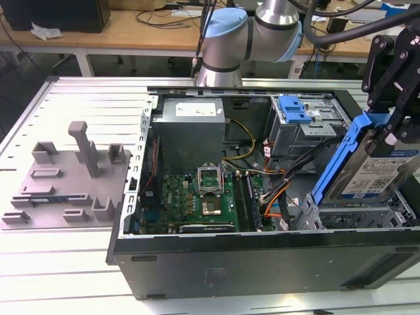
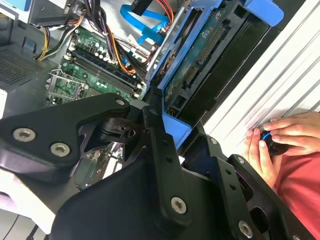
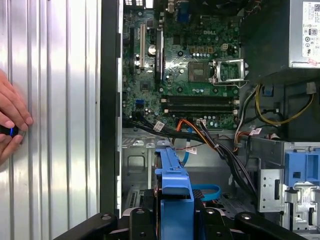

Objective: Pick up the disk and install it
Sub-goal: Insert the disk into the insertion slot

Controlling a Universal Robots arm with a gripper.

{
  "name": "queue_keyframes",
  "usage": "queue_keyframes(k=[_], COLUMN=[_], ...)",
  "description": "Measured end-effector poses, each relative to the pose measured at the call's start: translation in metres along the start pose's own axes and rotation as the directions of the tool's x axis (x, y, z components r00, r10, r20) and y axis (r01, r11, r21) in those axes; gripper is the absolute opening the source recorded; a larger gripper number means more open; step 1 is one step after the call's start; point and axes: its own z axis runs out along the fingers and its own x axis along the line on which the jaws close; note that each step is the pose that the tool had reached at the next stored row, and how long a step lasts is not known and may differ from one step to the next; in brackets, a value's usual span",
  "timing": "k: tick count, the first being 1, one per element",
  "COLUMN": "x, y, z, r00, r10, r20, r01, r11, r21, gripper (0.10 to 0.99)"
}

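1 disk [image 1: 371, 172] is between my fingers [image 1: 392, 128], which are opening to let go of the 2 flat sides of its blue carrier [image 1: 342, 157]. It stands tilted at the right edge of the exterior view with its label facing outward. Its lower end sits at the drive bay [image 1: 357, 213] in the lower right corner of the open computer case [image 1: 230, 262]. Most of the disk stands clear above the grey cage, so it is not seated.

I judge that the pickup is done and the install step is in hand, at the release in the slot. As I read it, seating the disk calls for squaring the carrier with the bay's rails and getting it all the way in. It also means staying off the orange and black cables [image 1: 281, 197] just beside the bay.

2 hands [image 3: 11, 125] of a person rest on the ribbed bench [image 3: 60, 100], apart from the case.
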Motion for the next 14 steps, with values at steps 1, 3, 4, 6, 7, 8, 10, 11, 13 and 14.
queue_keyframes(k=[1,3,4,6,7,8,10,11,13,14], x=[0.0001,0.0003,0.0005,0.0009,0.0011,0.0012,0.0014,0.0015,0.0017,0.0019], y=[-0.0001,-0.0001,-0.0001,-0.0002,-0.0003,-0.0003,-0.0003,-0.0004,-0.0004,-0.0004], z=[0.001,0.0024,0.0038,0.0065,0.0089,0.0106,0.0132,0.0145,0.018,0.0201], r00=[1.0,1.0,1.0,1.0,1.0,1.0,1.0,1.0,1.0,1.0], r10=[0.0,0.0,0.0,0.0,0.0,0.0,0.0,0.0,0.0,0.0], r20=[0.0,-0.0002,-0.0001,-0.0001,0.0,0.0,-0.0001,-0.0001,0.0,0.0], r01=[0.0,0.0,0.0,0.0,0.0,0.0,0.0,0.0,0.0,0.0], r11=[1.0,1.0,1.0,1.0,1.0,1.0,1.0,1.0,1.0,1.0], r21=[0.0,0.0,0.0,0.0,0.0,0.0,0.0,0.0,0.0,0.0], gripper=[0.369,0.369,0.369,0.369,0.369,0.369,0.369,0.369,0.369,0.369])
